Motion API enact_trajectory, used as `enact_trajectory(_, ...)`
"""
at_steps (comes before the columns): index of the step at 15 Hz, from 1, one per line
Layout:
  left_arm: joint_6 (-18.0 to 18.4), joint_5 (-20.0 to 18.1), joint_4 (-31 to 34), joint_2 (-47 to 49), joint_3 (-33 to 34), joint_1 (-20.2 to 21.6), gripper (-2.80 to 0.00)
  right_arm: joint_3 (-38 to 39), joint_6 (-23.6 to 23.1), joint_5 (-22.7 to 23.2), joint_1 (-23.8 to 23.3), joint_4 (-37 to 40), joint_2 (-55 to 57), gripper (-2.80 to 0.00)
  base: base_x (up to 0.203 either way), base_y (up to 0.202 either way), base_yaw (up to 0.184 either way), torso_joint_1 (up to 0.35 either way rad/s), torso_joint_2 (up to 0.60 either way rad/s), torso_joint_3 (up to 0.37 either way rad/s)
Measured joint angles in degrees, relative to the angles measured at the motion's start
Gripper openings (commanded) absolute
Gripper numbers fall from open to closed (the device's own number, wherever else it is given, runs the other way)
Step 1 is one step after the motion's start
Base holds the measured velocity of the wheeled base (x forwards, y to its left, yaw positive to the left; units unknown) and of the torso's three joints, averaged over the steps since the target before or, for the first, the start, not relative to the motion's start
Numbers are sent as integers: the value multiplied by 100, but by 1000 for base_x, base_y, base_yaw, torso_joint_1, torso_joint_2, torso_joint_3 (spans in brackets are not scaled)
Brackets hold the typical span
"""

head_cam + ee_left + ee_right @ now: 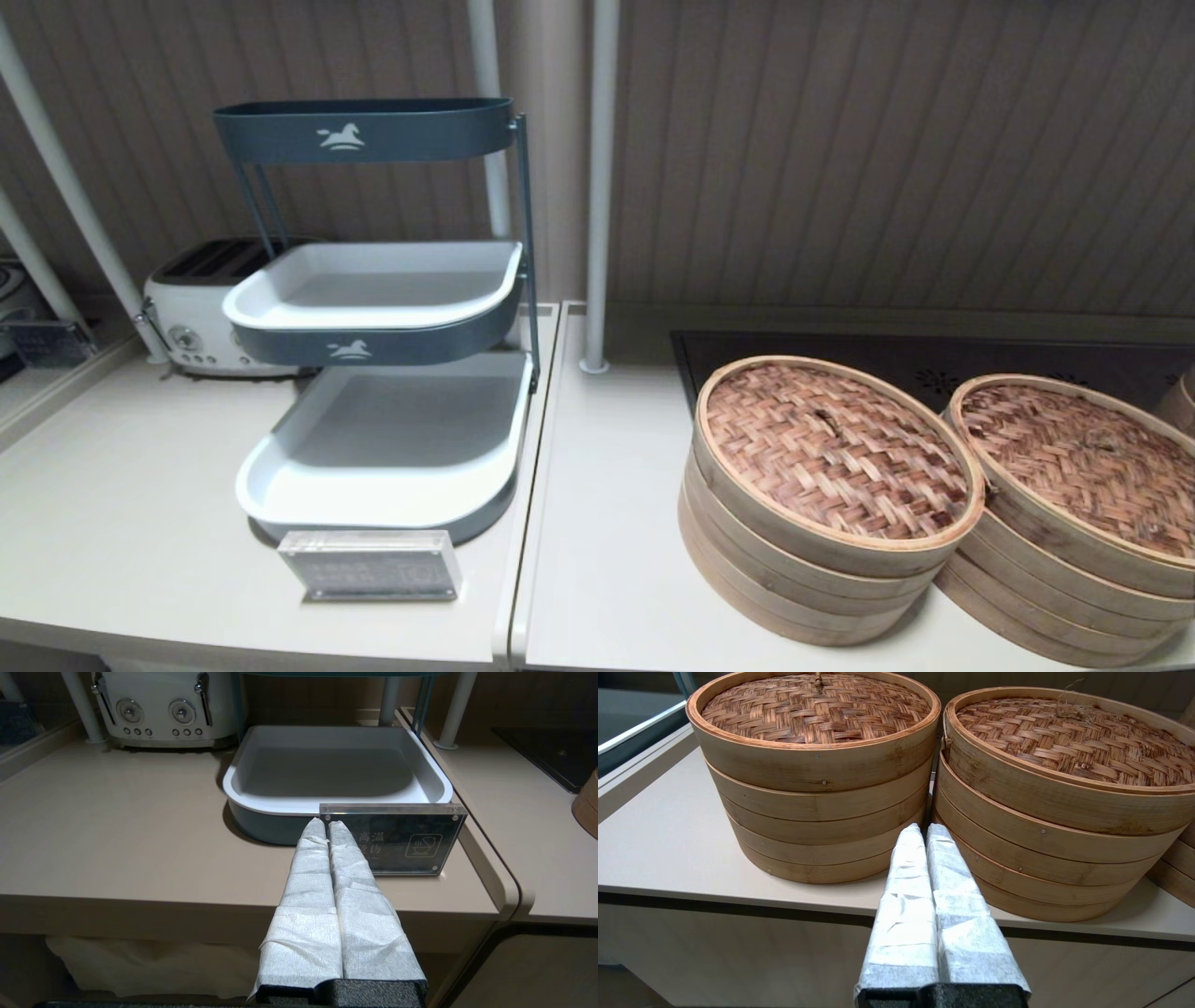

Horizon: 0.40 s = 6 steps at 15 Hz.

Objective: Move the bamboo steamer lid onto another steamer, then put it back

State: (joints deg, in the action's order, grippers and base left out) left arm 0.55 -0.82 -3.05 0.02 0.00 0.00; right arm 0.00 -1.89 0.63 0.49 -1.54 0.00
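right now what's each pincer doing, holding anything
Left pincer: shut, empty, off the counter's front edge facing the acrylic sign.
Right pincer: shut, empty, before the two steamers.

The clear acrylic sign [391, 840] standing just in front of the bottom tray [336, 770] carries pale Chinese characters, of which 高温 reads clearly, beside a square icon of a crossed-out steaming bowl; the blue rack's bands [364, 132] each bear a white rocking-horse logo; the toaster [163, 707] shows no readable lettering.
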Motion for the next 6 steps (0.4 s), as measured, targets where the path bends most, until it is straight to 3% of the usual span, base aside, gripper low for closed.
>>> enact_trajectory(6,-3,3,0,0,0,0,-280,0,7,-5,4,0,0,-280,0,0,0,0,0,0)
